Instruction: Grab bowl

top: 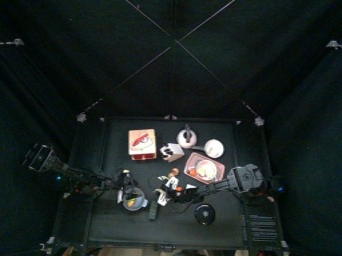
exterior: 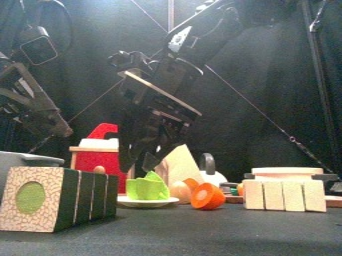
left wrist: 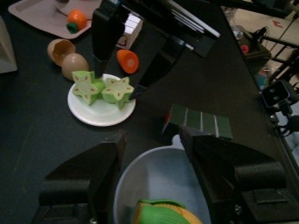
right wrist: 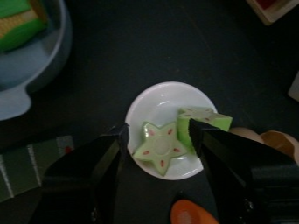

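You are looking at a small black table (top: 227,135) with two black arms over it. The big pale grey round bowl (left wrist: 140,179) is sitting near the left side of the table, with something green and yellow inside it. Your left gripper (left wrist: 158,157) is hanging right above that bowl with its jaws wide apart, holding nothing.

The little white round dish (right wrist: 146,96) is sitting near the middle of the table, just beside the grey bowl. Two green star-shaped toy fruit pieces (right wrist: 158,150) are lying in it. Your right gripper (right wrist: 163,131) is hanging low over this dish, jaws spread wide with one on each side of one of the green pieces, and it is gripping nothing. A small orange toy piece (exterior: 207,196) is lying just beside the dish.

I think you are in the reaching step, and no bowl is grabbed yet. The task is not saying which bowl. If you are going for the white dish, you are needing to slide one jaw over its rim, not the fruit, then squeeze gently and lift straight up
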Controlling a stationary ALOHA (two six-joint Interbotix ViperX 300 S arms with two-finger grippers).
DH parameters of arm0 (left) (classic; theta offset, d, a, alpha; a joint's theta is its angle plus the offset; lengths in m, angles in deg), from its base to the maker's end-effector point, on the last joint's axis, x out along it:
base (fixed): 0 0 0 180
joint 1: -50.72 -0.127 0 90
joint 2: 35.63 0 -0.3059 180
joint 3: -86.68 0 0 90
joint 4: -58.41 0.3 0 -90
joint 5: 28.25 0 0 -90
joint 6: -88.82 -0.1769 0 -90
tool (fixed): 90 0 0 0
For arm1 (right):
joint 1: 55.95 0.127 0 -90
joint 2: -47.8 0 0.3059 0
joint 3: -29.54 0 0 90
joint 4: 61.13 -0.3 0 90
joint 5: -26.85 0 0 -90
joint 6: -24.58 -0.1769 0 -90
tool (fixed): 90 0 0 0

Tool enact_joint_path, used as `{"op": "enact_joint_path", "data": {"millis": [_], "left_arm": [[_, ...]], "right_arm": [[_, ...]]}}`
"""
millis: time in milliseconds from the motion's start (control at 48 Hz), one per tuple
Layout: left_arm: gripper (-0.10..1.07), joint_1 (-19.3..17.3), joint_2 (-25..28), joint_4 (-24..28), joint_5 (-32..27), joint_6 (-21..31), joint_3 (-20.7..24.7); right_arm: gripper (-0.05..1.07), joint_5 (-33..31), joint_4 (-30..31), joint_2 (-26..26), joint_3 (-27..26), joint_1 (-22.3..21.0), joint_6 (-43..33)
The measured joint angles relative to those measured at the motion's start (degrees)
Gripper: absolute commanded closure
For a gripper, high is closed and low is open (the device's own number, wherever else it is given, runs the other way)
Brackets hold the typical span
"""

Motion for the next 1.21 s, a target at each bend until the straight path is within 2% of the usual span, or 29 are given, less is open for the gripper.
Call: {"op": "enact_joint_path", "data": {"millis": [146, 354, 458, 562, 750, 1208], "left_arm": [[0.10, 1.41, -1.76, -2.37, -3.43, 0.00, 0.00], [0.10, 4.57, -8.53, -2.99, -8.88, 0.00, -1.67], [0.10, 4.66, -12.22, -4.92, -11.87, 0.00, -3.60], [0.10, 4.66, -14.59, -6.68, -12.48, 0.00, -5.45], [0.10, 4.75, -17.49, -7.65, -12.66, 0.09, -6.94], [0.10, 2.99, -17.67, -7.65, -12.39, 0.00, -7.12]], "right_arm": [[0.13, 4.04, -0.70, -1.93, -0.09, -0.97, 0.00], [0.13, 12.66, -6.42, -2.64, -0.18, -4.92, -0.09], [0.13, 17.49, -9.76, -2.55, -0.79, -6.24, -0.09], [0.13, 20.30, -11.87, -0.97, -2.11, -6.77, 0.00], [0.13, 21.27, -12.30, 3.25, -5.71, -6.68, 0.18], [0.15, 19.07, -12.48, 10.28, -10.81, -6.50, 0.18]]}}
